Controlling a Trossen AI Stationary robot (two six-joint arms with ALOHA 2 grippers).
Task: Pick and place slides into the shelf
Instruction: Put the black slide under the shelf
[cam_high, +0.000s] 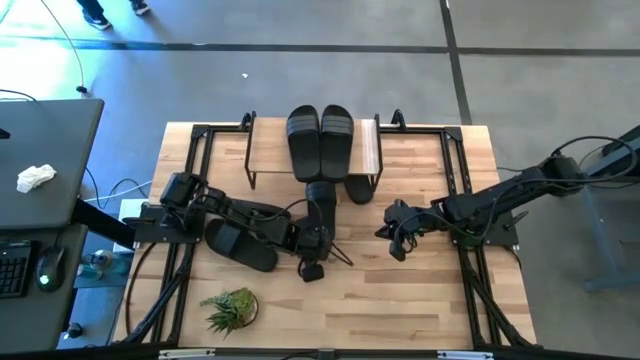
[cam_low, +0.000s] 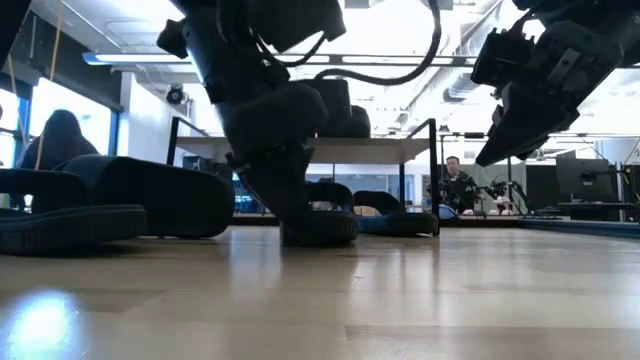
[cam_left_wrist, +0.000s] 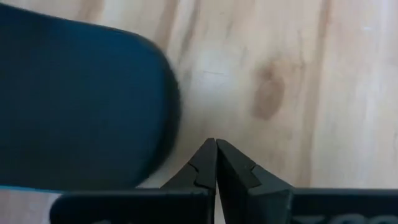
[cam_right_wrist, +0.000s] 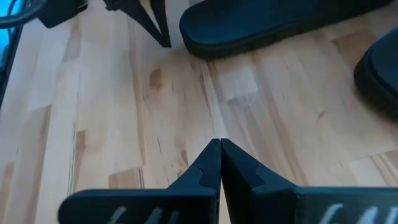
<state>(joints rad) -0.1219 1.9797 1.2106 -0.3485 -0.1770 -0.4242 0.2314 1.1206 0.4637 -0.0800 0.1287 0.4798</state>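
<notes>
Left gripper (cam_left_wrist: 216, 163): fingers pressed together, nothing between them, tips pointing down at bare wood of the table (cam_high: 420, 300). It sits near table centre, just beside one black slide (cam_left_wrist: 74, 106), whose rounded end lies next to the tips without being held.

Right gripper (cam_right_wrist: 220, 163): also fully closed and empty, hanging above the boards right of centre. In the high view it is at (cam_high: 398, 238), well apart from the left gripper (cam_high: 316, 250).

A small potted plant (cam_high: 231, 308) stands at the near edge, left side.

Slides on the table: two lie side by side under the left arm, left of centre (cam_high: 240, 243). One lies lengthwise at centre (cam_high: 321, 200), partly covered by the left arm's wrist. Another (cam_high: 359, 187) rests just in front of the shelf, its far end tucked under the plank.

Shelf (cam_high: 268, 150): stands at the far edge of the table, light wood top on a thin black frame. Two slides (cam_high: 320, 138) lie on its top plank, paired side by side, touching.

Beyond the table, low view: a person (cam_low: 456, 186) seated at a desk in the room.
</notes>
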